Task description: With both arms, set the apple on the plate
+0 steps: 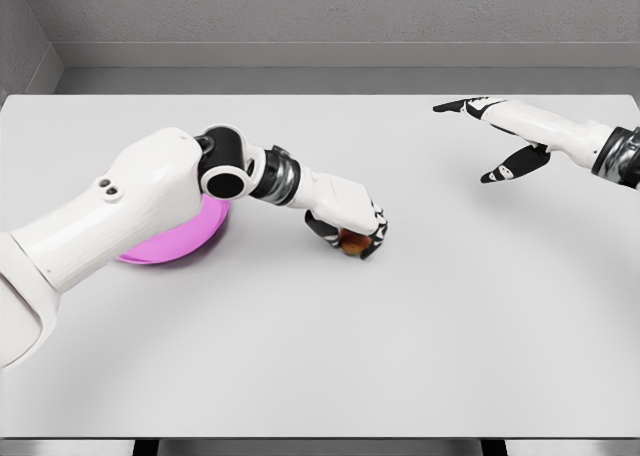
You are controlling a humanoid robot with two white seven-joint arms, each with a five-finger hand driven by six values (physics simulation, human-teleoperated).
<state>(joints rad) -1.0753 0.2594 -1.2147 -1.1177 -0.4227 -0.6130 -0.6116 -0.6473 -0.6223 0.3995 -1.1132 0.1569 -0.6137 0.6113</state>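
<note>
The left hand (350, 226) is curled over the small reddish-brown apple (352, 242), which sits low at the pale grey tabletop (400, 356) near centre; whether it is lifted cannot be determined. The round magenta plate (185, 244) lies to the left, partly hidden under the left arm and bearing nothing visible. The right hand (500, 136) hovers far right, fingers spread, holding nothing. Judged status: grasp made; transfer to plate outstanding.

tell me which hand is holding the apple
The left hand: its fingers are curled around the apple near the table's middle. The right hand hangs open and empty at the far right.
</note>
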